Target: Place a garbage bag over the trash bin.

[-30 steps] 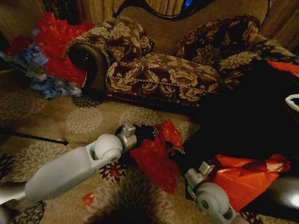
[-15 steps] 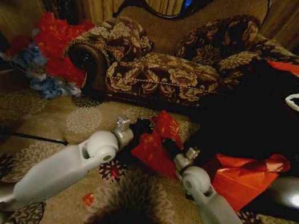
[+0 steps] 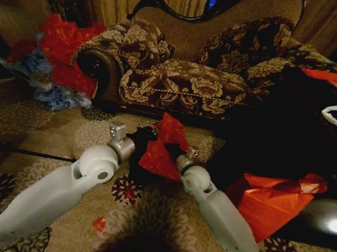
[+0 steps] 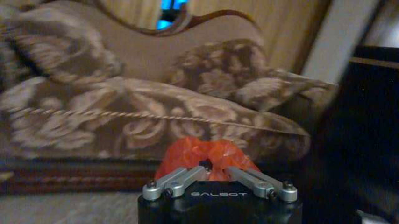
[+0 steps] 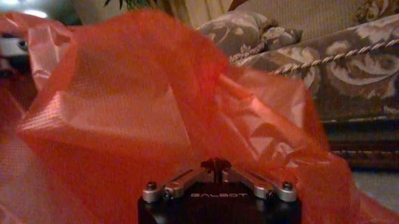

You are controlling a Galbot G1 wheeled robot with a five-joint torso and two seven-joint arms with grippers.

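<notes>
In the head view, both arms meet on the carpet just in front of the sofa (image 3: 185,70), the left gripper (image 3: 142,138) and right gripper (image 3: 172,151) holding the garbage bag (image 3: 159,147) between them, apparently to spread it. The trash bin cannot be made out there. A heap of red and blue bags (image 3: 52,63) lies beside the sofa's arm; an orange-red bundle (image 3: 270,199) sits off its other end.

In the left wrist view, the jaws pinch red film before the sofa.

In the right wrist view, closed jaws grip the billowing bag.
</notes>
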